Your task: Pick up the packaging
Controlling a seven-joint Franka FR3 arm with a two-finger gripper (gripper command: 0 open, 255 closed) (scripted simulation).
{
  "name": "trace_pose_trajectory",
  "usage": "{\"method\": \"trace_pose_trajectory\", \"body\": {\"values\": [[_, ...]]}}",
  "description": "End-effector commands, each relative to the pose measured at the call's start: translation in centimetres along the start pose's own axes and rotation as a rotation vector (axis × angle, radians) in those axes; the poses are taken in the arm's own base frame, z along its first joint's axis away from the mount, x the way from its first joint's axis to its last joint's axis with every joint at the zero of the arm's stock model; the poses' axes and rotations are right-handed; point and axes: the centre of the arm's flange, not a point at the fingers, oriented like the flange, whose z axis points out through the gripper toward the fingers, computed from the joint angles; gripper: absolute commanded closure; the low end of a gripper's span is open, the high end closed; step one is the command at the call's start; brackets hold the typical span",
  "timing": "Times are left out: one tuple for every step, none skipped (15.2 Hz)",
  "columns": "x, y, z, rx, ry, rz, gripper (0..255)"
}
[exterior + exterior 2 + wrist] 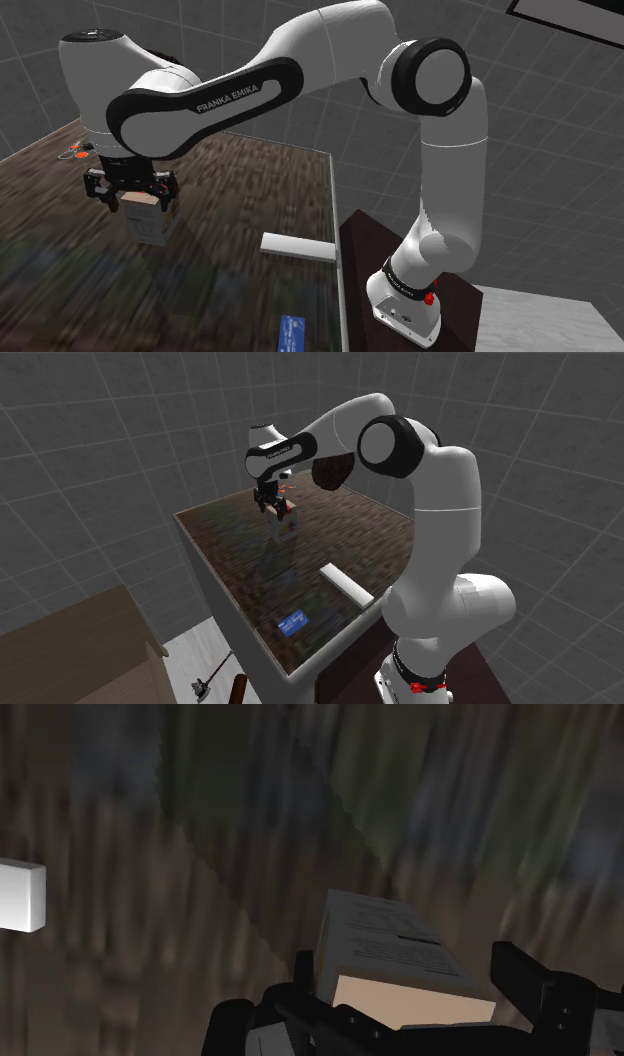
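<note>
Grey gridded walls surround a dark wood-grain table [250, 190], with the arm's stand [400, 300] at its near right corner in the shoulder view. The white arm reaches from the stand across to the far left part of the table.

Item 1: the gripper [140, 200] points downward over that area. Its 2 fingers [300, 972] are open around the top of the packaging [147, 222].

Item 2: the packaging is an upright box with white printed faces and a plain tan top panel. It is not yet clasped, and its body stands on the table below the fingers.

Item 3: a white flat bar [297, 246] lies on the table near the right edge in the shoulder view, well apart from the packaging.

Item 4: a blue card [292, 333] lies at the near edge, beyond the bar from the gripper.

Item 5: a small orange object [78, 152] sits at the far left corner, behind the gripper.
</note>
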Motion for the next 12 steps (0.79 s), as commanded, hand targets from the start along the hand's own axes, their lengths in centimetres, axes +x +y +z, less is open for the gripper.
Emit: {"method": "trace_pose_trajectory", "body": {"values": [[0.01, 0.06, 0.8, 0.0, 0.0, 0.0, 0], [0.01, 0.06, 0.8, 0.0, 0.0, 0.0, 0], [0.05, 0.02, 0.76, 0.0, 0.0, 0.0, 255], [0.04, 0.02, 0.75, 0.0, 0.0, 0.0, 255], [0.04, 0.03, 0.76, 0.0, 0.0, 0.0, 255], [0.05, 0.04, 0.75, 0.0, 0.0, 0.0, 255], [0.06, 0.04, 0.75, 0.0, 0.0, 0.0, 255], [0.06, 0.05, 0.76, 0.0, 0.0, 0.0, 255], [0.06, 0.04, 0.76, 0.0, 0.0, 0.0, 255], [0.06, 0.03, 0.75, 0.0, 0.0, 0.0, 255], [0.06, 0.02, 0.77, 0.0, 0.0, 0.0, 255], [0.01, 0.06, 0.8, 0.0, 0.0, 0.0, 255]]}}
